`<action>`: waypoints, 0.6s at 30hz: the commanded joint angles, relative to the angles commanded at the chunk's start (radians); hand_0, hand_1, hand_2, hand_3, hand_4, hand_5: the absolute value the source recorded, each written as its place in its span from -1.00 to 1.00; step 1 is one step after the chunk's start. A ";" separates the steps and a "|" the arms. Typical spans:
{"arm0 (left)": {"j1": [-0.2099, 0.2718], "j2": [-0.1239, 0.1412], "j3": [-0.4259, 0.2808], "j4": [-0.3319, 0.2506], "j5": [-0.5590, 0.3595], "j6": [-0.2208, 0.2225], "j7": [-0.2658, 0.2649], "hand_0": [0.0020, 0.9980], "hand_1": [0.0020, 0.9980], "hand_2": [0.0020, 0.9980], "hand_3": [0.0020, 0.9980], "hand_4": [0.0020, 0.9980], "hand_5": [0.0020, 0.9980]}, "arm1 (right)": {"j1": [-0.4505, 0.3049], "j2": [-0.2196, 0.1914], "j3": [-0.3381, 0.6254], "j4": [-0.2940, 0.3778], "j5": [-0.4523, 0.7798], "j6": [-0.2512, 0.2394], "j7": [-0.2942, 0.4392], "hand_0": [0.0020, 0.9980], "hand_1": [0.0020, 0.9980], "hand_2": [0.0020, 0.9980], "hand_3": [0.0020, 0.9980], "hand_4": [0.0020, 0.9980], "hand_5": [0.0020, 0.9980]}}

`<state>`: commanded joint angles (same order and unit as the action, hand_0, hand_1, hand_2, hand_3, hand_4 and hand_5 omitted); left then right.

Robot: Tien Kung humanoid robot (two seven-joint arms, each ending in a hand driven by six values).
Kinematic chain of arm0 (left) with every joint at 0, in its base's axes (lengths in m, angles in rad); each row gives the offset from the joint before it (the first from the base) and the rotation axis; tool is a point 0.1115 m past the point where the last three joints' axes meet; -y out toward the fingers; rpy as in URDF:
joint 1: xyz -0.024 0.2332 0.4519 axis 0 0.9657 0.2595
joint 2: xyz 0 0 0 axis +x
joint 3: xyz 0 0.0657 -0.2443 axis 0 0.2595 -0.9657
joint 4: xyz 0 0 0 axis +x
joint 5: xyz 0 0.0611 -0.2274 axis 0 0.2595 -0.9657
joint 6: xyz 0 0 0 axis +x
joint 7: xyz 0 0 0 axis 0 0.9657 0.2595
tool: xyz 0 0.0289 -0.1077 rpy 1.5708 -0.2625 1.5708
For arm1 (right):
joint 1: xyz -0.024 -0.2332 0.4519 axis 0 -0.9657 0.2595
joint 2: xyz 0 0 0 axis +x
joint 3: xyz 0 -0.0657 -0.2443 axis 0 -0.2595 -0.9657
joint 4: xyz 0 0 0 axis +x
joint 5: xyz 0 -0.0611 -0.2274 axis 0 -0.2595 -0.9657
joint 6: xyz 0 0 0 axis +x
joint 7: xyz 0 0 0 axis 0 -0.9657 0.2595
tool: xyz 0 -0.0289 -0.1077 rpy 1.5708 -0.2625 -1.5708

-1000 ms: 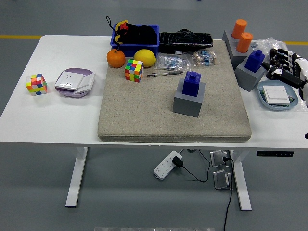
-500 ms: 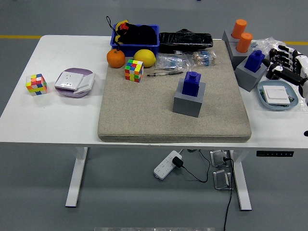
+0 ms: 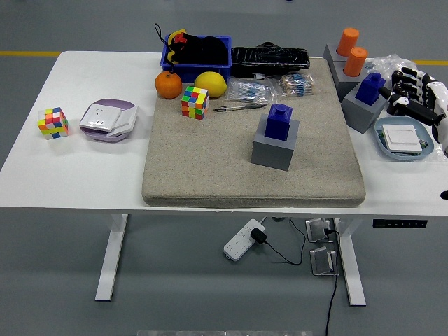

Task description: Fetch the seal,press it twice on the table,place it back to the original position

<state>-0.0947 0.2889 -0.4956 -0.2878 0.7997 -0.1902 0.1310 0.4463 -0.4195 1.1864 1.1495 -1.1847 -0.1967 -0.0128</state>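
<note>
A blue seal (image 3: 278,121) stands upright in a grey block holder (image 3: 276,145) on the beige mat (image 3: 210,154), right of centre. A second blue seal (image 3: 369,88) sits in another grey holder (image 3: 362,110) at the mat's right edge. My right hand (image 3: 406,89) is open, fingers spread, just right of that second seal and apart from it. It holds nothing. The left arm is out of view.
Two orange seals (image 3: 351,51) stand in a grey holder at the back right. A blue dish (image 3: 402,139) lies under my right wrist. A blue bin (image 3: 197,54), orange (image 3: 168,85), lemon (image 3: 210,84), two colour cubes (image 3: 194,102) (image 3: 52,122), pens (image 3: 238,106) and a purple-white box (image 3: 108,119) lie around.
My right hand has shifted slightly up and left toward the right-hand blue seal. Nothing else has moved.
</note>
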 joint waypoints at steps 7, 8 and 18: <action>0.003 -0.001 -0.004 0.002 0.000 0.000 0.000 0.66 0.59 0.52 0.63 0.48 -0.36 | 0.000 0.001 0.003 0.004 -0.002 -0.001 0.001 0.83 0.75 0.72 0.80 1.00 -0.05; 0.003 -0.002 -0.004 0.002 0.000 0.000 0.000 0.66 0.59 0.52 0.63 0.48 -0.36 | 0.000 0.001 0.005 0.005 -0.002 -0.001 0.001 0.83 0.75 0.72 0.80 1.00 -0.05; 0.003 -0.005 0.004 0.003 0.000 0.002 0.001 0.66 0.59 0.52 0.63 0.47 -0.36 | -0.002 0.002 0.020 0.011 -0.003 -0.003 0.003 0.83 0.74 0.72 0.80 1.00 -0.07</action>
<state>-0.0920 0.2841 -0.4921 -0.2849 0.8000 -0.1877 0.1318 0.4440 -0.4174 1.2064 1.1608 -1.1881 -0.1996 -0.0101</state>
